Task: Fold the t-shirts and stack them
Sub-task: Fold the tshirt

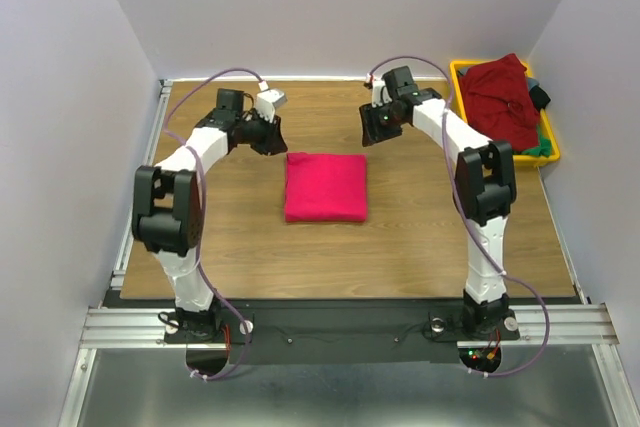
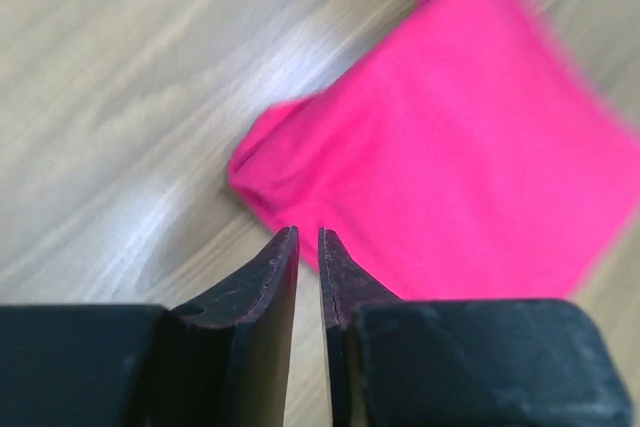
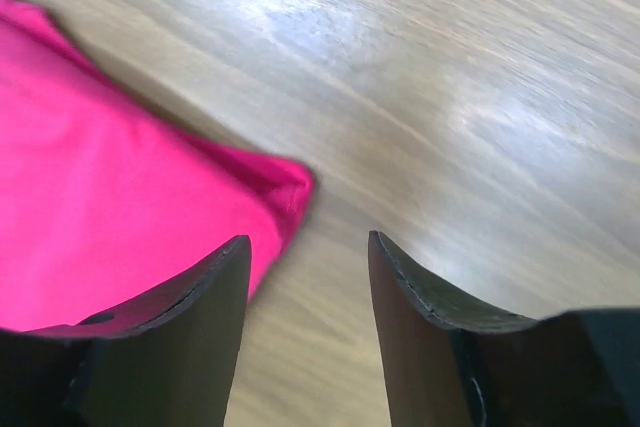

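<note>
Crimson t-shirt (image 1: 325, 187), soft cloth folded square, lies flat at the centre of the wooden table (image 1: 240, 247), open wood along every edge. Left gripper (image 2: 308, 233) is clenched on nothing and right gripper (image 3: 305, 238) is spread and empty, each near a far corner.

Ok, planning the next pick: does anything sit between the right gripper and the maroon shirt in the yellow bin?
Nothing visible does. Only tabletop lies between the right gripper and the yellow bin; the maroon shirt lies uncovered on top.
</note>
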Available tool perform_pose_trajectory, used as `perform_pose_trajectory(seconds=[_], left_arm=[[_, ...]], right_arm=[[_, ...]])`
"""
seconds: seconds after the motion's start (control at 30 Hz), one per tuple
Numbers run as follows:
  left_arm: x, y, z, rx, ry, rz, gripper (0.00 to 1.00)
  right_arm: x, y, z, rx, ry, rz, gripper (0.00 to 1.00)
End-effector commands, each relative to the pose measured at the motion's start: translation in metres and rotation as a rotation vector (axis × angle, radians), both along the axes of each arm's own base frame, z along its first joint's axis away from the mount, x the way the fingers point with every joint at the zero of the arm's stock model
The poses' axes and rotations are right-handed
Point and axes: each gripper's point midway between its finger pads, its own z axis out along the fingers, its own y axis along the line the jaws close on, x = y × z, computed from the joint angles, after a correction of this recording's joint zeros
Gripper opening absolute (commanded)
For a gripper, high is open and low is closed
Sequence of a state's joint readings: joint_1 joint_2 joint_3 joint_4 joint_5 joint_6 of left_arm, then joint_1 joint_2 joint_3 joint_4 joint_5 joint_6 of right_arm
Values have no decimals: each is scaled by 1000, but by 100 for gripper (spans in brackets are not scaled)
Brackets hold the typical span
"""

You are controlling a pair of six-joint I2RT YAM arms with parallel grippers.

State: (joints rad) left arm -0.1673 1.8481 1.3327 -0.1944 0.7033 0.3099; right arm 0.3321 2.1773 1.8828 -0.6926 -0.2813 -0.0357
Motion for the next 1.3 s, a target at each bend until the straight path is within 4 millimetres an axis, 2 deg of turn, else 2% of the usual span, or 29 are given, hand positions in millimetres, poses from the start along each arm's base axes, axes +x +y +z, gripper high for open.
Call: perform_pose_trajectory(seconds=[0.0, 0.03, 0.07, 0.1, 0.13, 0.17, 0.2, 0.23, 0.27, 0.33, 0.37, 0.43, 0.53, 0.67, 0.73, 0.77, 0.83, 0.9, 0.93, 1.0, 1.07, 1.1, 1.17, 1.2, 1.23, 1.27], left_arm=[[-49, -25, 78, -220, -34, -97, 28], [-60, -34, 87, -290, -38, -140, 29], [-86, -38, 79, -353, 69, -119, 29], [-103, -47, 75, -391, 121, -138, 29], [-109, -54, 81, -439, 93, -169, 29], [-121, -60, 76, -461, 121, -181, 29], [-138, -62, 60, -471, 174, -180, 29], [-152, -70, 53, -495, 214, -194, 30], [-156, -73, 50, -503, 224, -199, 30], [-164, -83, 48, -517, 243, -227, 33], [-165, -86, 48, -521, 252, -241, 34], [-167, -94, 35, -519, 314, -260, 34], [-165, -101, 20, -540, 397, -252, 34], [-155, -103, -5, -557, 453, -193, 31], [-152, -101, -28, -541, 505, -150, 29], [-149, -95, -47, -508, 541, -96, 29], [-136, -80, -64, -488, 540, -34, 29], [-129, -63, -89, -430, 592, 47, 29], [-126, -48, -101, -385, 593, 87, 29], [-124, -39, -108, -364, 595, 97, 29], [-128, -33, -106, -365, 595, 79, 30], [-128, -32, -96, -372, 565, 56, 30], [-138, -35, -76, -400, 546, -21, 31], [-140, -36, -58, -406, 477, -64, 31], [-142, -36, -48, -418, 453, -86, 34], [-148, -39, -30, -439, 413, -125, 35]], right_arm=[[-15, 15, 88, 157, -124, 47, 57], [-25, 23, 98, 230, -112, 54, 56], [-58, 37, 103, 348, -32, 110, 55], [-69, 46, 107, 422, -28, 145, 55], [-86, 53, 106, 481, 10, 172, 53], [-99, 58, 104, 531, 45, 190, 51], [-127, 65, 95, 610, 121, 218, 49], [-146, 64, 73, 632, 199, 208, 44], [-145, 69, 83, 666, 188, 220, 42], [-161, 74, 70, 729, 263, 213, 39], [-164, 75, 68, 741, 280, 213, 38], [-174, 81, 59, 770, 338, 211, 37], [-177, 87, 45, 800, 387, 194, 35], [-180, 89, 5, 771, 481, 159, 31], [-181, 86, -23, 738, 521, 130, 29], [-183, 83, -38, 720, 549, 107, 28], [-182, 73, -54, 686, 560, 67, 25], [-178, 65, -63, 659, 557, 42, 24], [-174, 58, -69, 626, 534, 25, 24], [-175, 49, -75, 582, 540, -1, 24], [-175, 43, -72, 552, 527, 9, 23], [-176, 43, -68, 554, 525, 25, 22], [-177, 46, -41, 578, 483, 99, 22], [-178, 47, -28, 592, 458, 127, 21], [-179, 49, -15, 613, 434, 161, 22], [-180, 51, 6, 636, 394, 191, 24]])
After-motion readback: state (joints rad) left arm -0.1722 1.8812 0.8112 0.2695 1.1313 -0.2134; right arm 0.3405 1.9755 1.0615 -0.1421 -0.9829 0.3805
